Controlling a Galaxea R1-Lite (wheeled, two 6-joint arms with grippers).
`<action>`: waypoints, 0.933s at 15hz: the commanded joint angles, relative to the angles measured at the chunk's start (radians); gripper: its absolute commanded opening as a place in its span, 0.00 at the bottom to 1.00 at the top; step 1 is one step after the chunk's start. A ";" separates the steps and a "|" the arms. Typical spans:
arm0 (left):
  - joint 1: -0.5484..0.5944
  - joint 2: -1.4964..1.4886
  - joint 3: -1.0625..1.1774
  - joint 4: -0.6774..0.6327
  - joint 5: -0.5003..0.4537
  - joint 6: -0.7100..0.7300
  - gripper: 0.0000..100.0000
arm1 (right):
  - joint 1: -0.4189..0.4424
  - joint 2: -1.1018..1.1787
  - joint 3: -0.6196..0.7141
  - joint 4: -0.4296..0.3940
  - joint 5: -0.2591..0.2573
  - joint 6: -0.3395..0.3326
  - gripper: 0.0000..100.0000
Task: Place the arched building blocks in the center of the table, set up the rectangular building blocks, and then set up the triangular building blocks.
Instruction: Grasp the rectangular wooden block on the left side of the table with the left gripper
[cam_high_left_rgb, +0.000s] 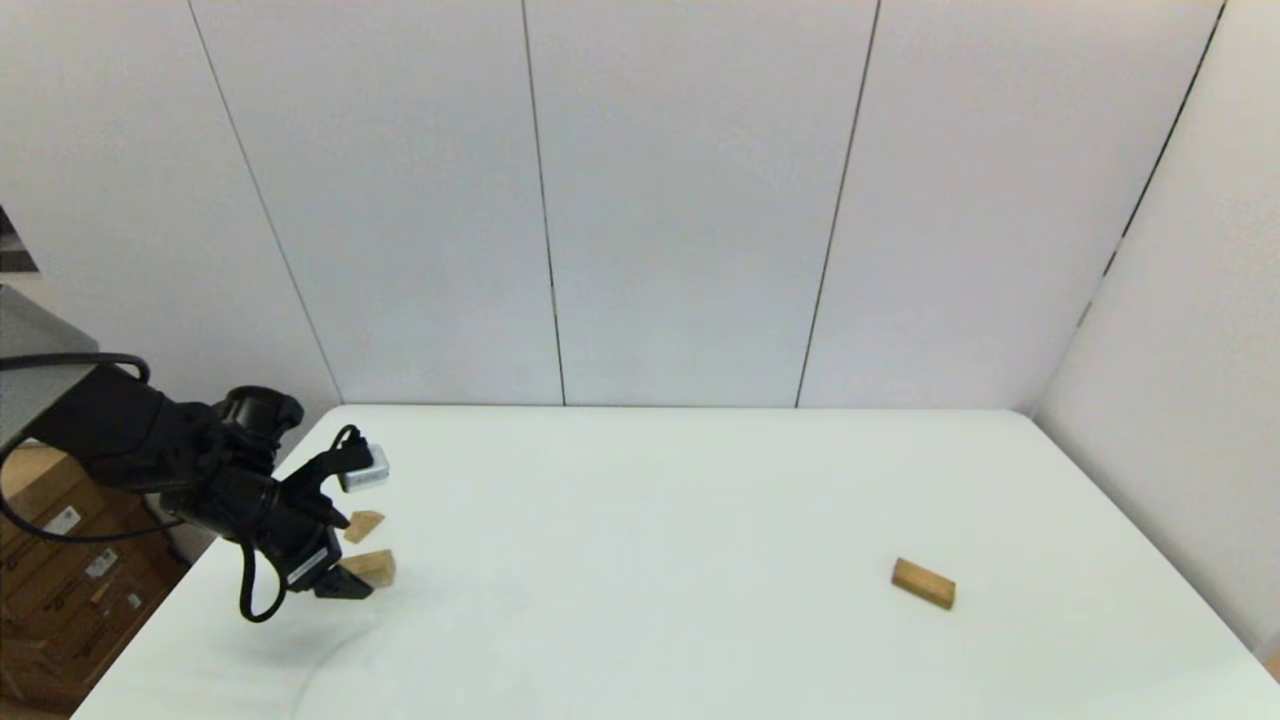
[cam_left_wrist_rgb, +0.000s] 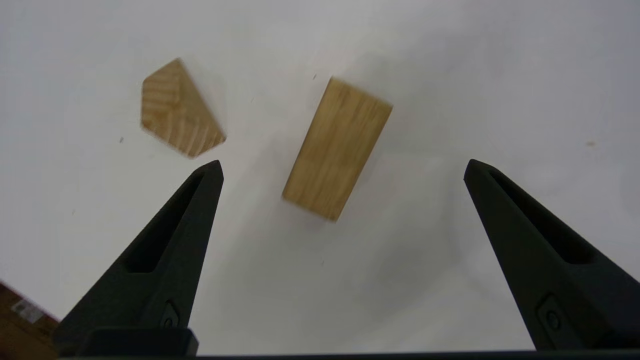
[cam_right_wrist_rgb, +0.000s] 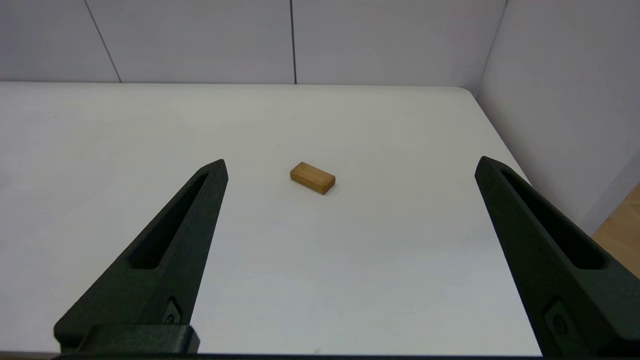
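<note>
Head view first: the left gripper (cam_high_left_rgb: 345, 580) hangs low over the near-left part of the tabletop (cam_high_left_rgb: 640, 560), right at the arched block (cam_high_left_rgb: 372, 566), which lies just beside its fingertips. The little triangular block (cam_high_left_rgb: 364, 525) sits just behind the arched block, toward the wall. Well away from the arched block, far across to the right, the rectangular block (cam_high_left_rgb: 923, 583) lies flat on its own. The right arm is out of this shot altogether.

Over to the left wrist view: the left gripper (cam_left_wrist_rgb: 342, 167) has its fingers (cam_left_wrist_rgb: 170, 250) spread wide, nothing held. The arched block (cam_left_wrist_rgb: 336, 148) lies between them on the bare tabletop (cam_left_wrist_rgb: 450, 75), showing a plain grained face; the hollow cannot be seen from here. The triangular block (cam_left_wrist_rgb: 177, 110) is just beside the arched block, near one fingertip but apart from it.

Right wrist view now: the right gripper (cam_right_wrist_rgb: 350, 165) is parked back from the tabletop (cam_right_wrist_rgb: 100, 150), fingers (cam_right_wrist_rgb: 165, 260) wide and empty, with the rectangular block (cam_right_wrist_rgb: 312, 177) lying flat ahead of it.

Judging the handling: the arched block looks like solid wood, stiff, light, smooth enough to slip under a poor pinch. Best bet is to close across its two long sides near the middle of its length, so it hangs level. The block sits skewed to the fingers, so a wrist turn seems wise, and the triangular block beside it could be nudged.
</note>
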 joint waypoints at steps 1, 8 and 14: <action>-0.032 0.049 -0.019 0.001 -0.002 0.004 1.00 | 0.000 0.001 0.002 0.001 0.000 0.000 1.00; -0.030 0.061 -0.013 0.003 0.000 0.008 1.00 | 0.000 0.001 0.000 0.001 0.000 0.000 1.00; -0.013 0.072 -0.010 0.003 0.001 0.007 1.00 | 0.000 0.001 0.000 0.001 0.000 0.000 1.00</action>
